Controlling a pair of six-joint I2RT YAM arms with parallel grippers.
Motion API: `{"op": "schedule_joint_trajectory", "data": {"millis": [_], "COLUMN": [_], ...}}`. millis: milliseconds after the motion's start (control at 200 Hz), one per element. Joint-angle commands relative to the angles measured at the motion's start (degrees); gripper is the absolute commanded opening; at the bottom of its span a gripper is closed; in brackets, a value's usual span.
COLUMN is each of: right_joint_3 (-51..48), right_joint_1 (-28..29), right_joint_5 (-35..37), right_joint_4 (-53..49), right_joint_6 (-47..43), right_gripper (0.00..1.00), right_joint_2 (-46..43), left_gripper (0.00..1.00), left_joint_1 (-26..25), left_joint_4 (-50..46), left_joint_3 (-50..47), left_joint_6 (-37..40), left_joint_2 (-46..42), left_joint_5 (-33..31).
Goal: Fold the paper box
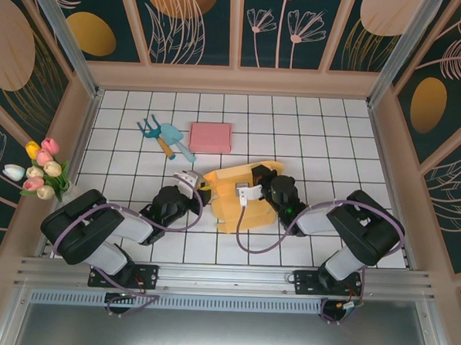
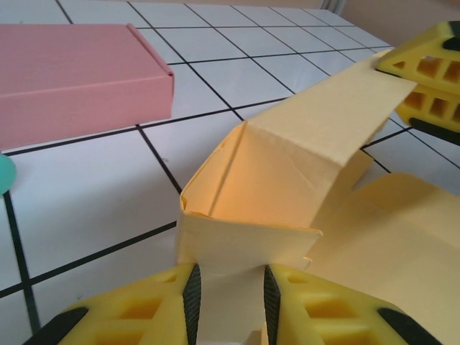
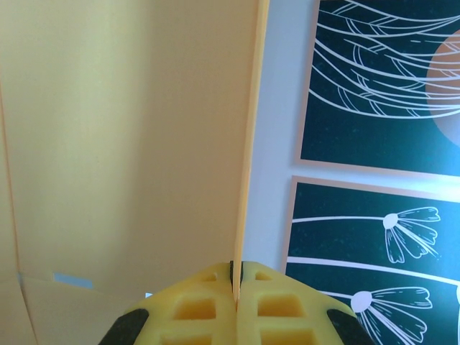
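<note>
A half-formed yellow paper box (image 1: 241,195) lies on the white tiled desk (image 1: 325,139), near the middle and just ahead of both arms. Some of its panels are raised and others are spread flat.

The left end effector (image 1: 196,185) meets the box at its left side. In the left wrist view its yellow fingers (image 2: 136,313) are part open around a flap at the near edge of the box (image 2: 287,165), and the paper does not fill the gap between the pads. Beyond them one corner stands up, with a long flap slanting up to the right.

The right end effector (image 1: 259,183) reaches in from the right, over the far part of the box. In its wrist view its two fingers (image 3: 280,309) are pressed together on the thin edge of an upright yellow panel (image 3: 129,144). Dark wall panels printed with flowers (image 3: 381,237) stand behind it.

A flat pink cardboard box (image 1: 211,137) lies further back, apart from the yellow one. Left of it are teal garden hand tools (image 1: 164,136). A bunch of tulips (image 1: 43,169) sits at the left edge of the desk.
</note>
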Motion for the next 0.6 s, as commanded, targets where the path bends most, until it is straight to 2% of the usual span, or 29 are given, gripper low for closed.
{"op": "schedule_joint_trajectory", "data": {"millis": [0, 105, 235, 445, 596], "right_joint_3": [-0.19, -0.28, -0.63, -0.64, -0.40], "right_joint_1": [-0.29, -0.23, -0.16, -0.14, -0.19], "right_joint_5": [-1.24, -0.86, -1.13, -1.23, -1.15], "right_joint_4": [-4.40, -3.39, -2.84, -2.72, -2.62], "right_joint_6": [0.27, 0.32, 0.42, 0.49, 0.65], "right_gripper": [0.00, 0.00, 0.00, 0.00, 0.00], "right_joint_2": [2.34, 3.10, 3.35, 3.82, 4.42], "left_gripper": [0.33, 0.31, 0.25, 0.31, 0.31], "left_joint_1": [0.09, 0.02, 0.01, -0.07, -0.49], "left_joint_4": [4.97, 4.74, 4.49, 5.38, 7.94], "left_joint_3": [-0.21, 0.45, 2.02, 5.33, 5.61], "left_joint_6": [-1.36, -1.45, -2.01, -5.27, -6.63], "left_joint_2": [0.42, 1.41, 4.18, 8.83, 9.94], "left_joint_5": [5.75, 8.88, 8.81, 6.65, 7.85]}}
